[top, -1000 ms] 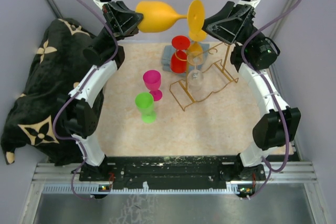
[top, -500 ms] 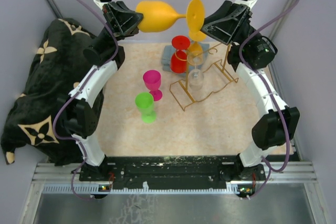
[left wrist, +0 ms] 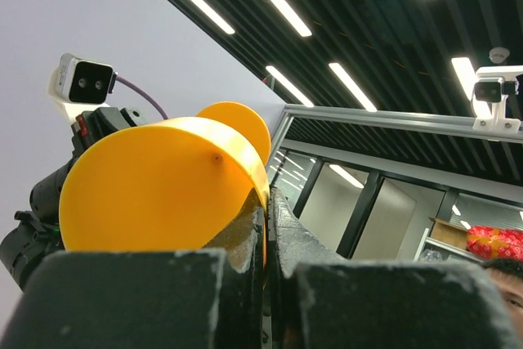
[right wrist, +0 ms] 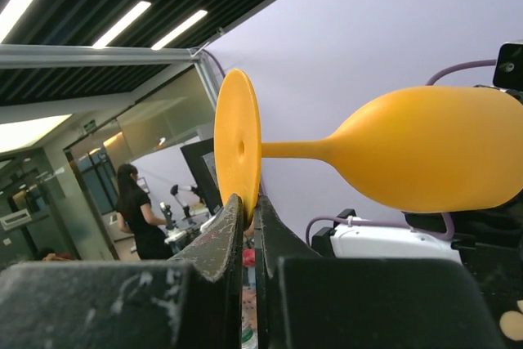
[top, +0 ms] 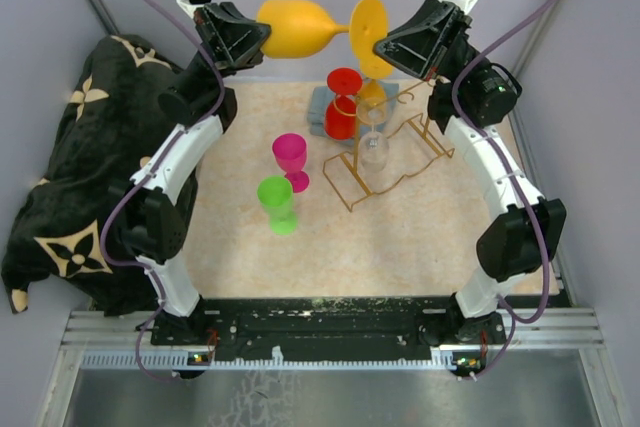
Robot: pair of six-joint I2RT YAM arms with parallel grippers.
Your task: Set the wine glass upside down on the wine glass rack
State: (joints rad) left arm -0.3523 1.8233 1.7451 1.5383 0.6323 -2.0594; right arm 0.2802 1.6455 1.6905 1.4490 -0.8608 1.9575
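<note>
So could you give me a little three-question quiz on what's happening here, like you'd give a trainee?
1. Multiple choice: which part of the orange wine glass is the right gripper pinching? A) the bowl B) the stem C) the flat foot
2. True or false: the orange wine glass already hangs upside down on the gold rack.
3. Fill in the blank: the pink glass stands next to a ___ glass.

Key: 1 C. 2 false, it is held sideways in the air above the table. 3 green, meaning the green glass.
</note>
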